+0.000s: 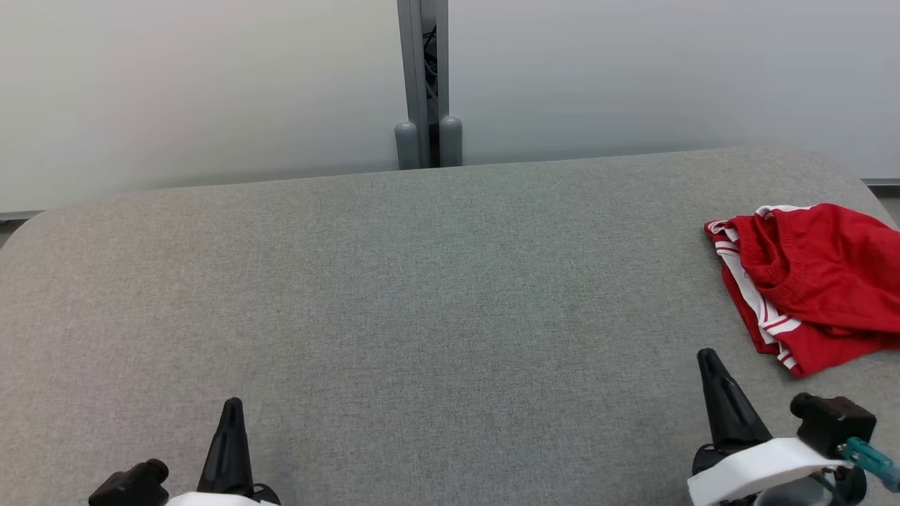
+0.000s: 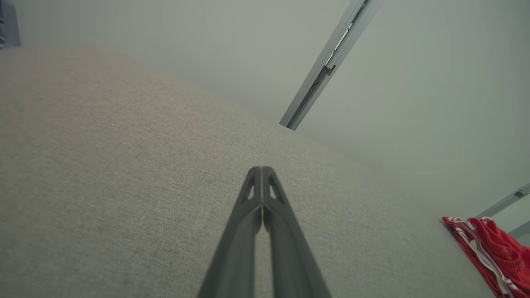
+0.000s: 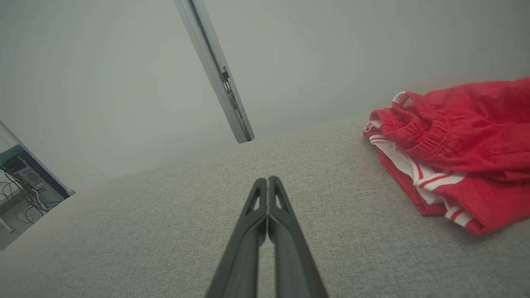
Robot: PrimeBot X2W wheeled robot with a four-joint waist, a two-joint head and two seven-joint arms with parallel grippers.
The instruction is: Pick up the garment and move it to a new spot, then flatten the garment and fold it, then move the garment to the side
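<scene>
Left gripper (image 1: 230,406) and right gripper (image 1: 706,357) both pinched closed, empty; one red garment (image 1: 823,281) on grey table (image 1: 422,281).

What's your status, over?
Left gripper shut, empty. Right gripper shut, empty. Red garment loosely folded on table, far right, apart from both. Nothing between it and right gripper.

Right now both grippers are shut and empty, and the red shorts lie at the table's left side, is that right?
No: the shorts lie at the table's right side, as the head view shows. The left gripper and right gripper are shut and empty.
</scene>
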